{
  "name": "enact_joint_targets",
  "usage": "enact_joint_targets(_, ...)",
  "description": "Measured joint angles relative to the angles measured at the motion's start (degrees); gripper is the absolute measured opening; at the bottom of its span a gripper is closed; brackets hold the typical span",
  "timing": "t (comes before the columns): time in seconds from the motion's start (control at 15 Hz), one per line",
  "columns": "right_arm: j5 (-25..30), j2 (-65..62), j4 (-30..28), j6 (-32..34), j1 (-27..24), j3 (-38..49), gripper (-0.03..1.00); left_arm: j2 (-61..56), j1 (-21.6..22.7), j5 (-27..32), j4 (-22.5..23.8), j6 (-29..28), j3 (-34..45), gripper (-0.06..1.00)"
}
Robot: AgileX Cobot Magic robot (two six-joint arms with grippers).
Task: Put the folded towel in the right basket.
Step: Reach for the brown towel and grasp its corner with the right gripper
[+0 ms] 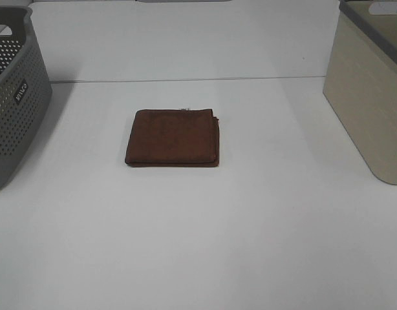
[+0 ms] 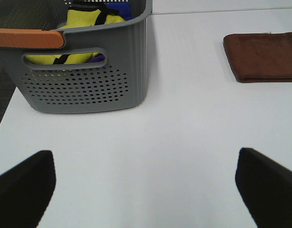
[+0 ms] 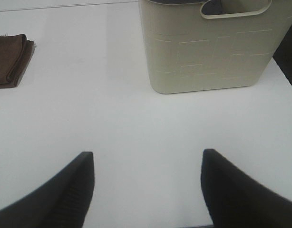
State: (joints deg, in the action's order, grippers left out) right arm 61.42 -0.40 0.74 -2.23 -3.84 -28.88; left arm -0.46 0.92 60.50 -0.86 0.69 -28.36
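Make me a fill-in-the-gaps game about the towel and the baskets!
The folded towel is ____ in colour.
It lies ____ the grey basket and the beige basket.
The grey basket's walls have many small ____.
The left gripper and right gripper are both ____.
Missing words: brown; between; holes; open.

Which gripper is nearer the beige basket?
Right. The right gripper faces the beige basket directly; the left gripper sits across the table by the grey basket, beyond the towel.
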Motion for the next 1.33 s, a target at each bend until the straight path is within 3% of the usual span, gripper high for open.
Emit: enact_joint_targets(1.33, 0.0, 0.0, 0.0, 0.0, 0.0, 0.0, 0.62, 0.0, 0.0, 0.0, 0.0, 0.0, 0.0, 0.98)
